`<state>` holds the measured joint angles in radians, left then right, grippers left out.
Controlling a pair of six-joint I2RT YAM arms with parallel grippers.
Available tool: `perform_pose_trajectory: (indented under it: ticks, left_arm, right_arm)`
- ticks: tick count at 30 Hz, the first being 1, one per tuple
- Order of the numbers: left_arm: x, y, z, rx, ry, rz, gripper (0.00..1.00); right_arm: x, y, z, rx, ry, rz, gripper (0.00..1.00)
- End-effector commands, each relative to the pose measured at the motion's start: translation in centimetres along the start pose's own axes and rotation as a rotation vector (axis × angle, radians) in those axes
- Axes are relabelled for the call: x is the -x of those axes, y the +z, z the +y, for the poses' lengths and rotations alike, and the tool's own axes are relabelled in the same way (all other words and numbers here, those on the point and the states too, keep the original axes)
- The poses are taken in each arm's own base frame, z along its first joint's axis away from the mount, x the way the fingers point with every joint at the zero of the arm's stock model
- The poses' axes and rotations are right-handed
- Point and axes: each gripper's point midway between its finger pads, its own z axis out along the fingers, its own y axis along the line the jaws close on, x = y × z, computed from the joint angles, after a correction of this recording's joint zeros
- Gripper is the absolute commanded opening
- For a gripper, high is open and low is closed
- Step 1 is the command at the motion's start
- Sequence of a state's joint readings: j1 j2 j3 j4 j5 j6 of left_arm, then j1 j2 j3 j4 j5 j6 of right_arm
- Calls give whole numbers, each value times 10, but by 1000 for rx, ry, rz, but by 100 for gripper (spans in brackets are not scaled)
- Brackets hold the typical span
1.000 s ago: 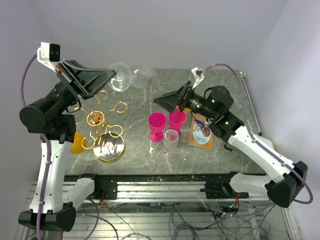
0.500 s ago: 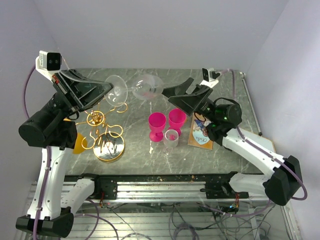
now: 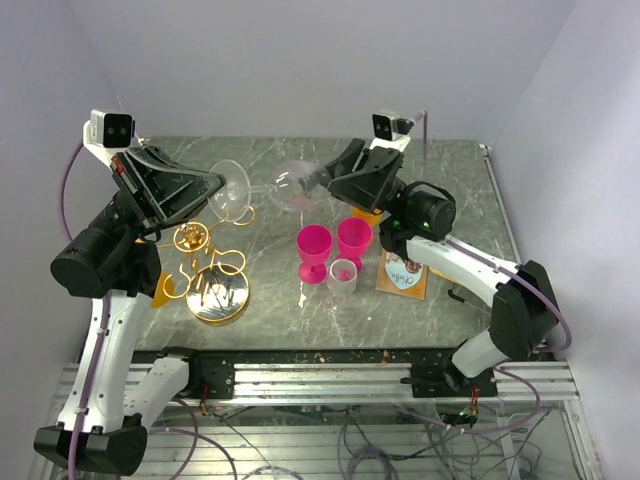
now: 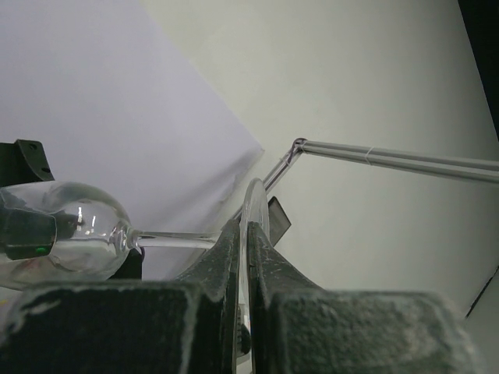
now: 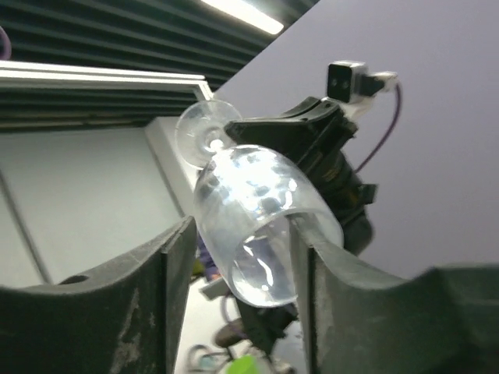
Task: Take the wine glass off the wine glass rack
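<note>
While the left pincer (image 4: 245,230) clamps the wine glass (image 5: 257,195) by its foot, the right pincer (image 5: 243,234) flanks the bowl — grip unclear. Handover looks next: squeeze gently.

**No writing that can be read**

The only printed thing is a card (image 3: 404,272) lying flat on the table (image 3: 470,190). It has an orange edge and a pale face with a line of dark, looping script across it. In the overhead view the letters are too small and blurred to make out a single word. No brand, number or sign can be read anywhere else.
</note>
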<state>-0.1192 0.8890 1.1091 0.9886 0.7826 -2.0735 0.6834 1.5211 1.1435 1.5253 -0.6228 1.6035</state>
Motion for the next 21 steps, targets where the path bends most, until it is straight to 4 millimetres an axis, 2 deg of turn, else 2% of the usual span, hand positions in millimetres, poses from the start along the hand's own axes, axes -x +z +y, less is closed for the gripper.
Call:
perform_pose_trajectory:
  ticks: [1, 10, 12, 18, 21]
  left_arm:
    - [-3, -1, -16, -66, 40, -17, 7]
    - [-5, -4, -13, -50, 62, -26, 9]
    - [-4, -3, -8, -6, 94, -39, 19]
    - [-2, -7, 8, 142, 178, -92, 62]
    - [-2, -11, 14, 204, 215, -107, 74]
  right_arm:
    - [-16, 3, 73, 297, -93, 59, 45]
    - [-18, 11, 101, 359, -116, 40, 0]
    - [-18, 9, 104, 362, -120, 28, 0]
    - [-12, 6, 110, 329, -163, -27, 0]
    - [-8, 6, 114, 278, -204, -62, 0]
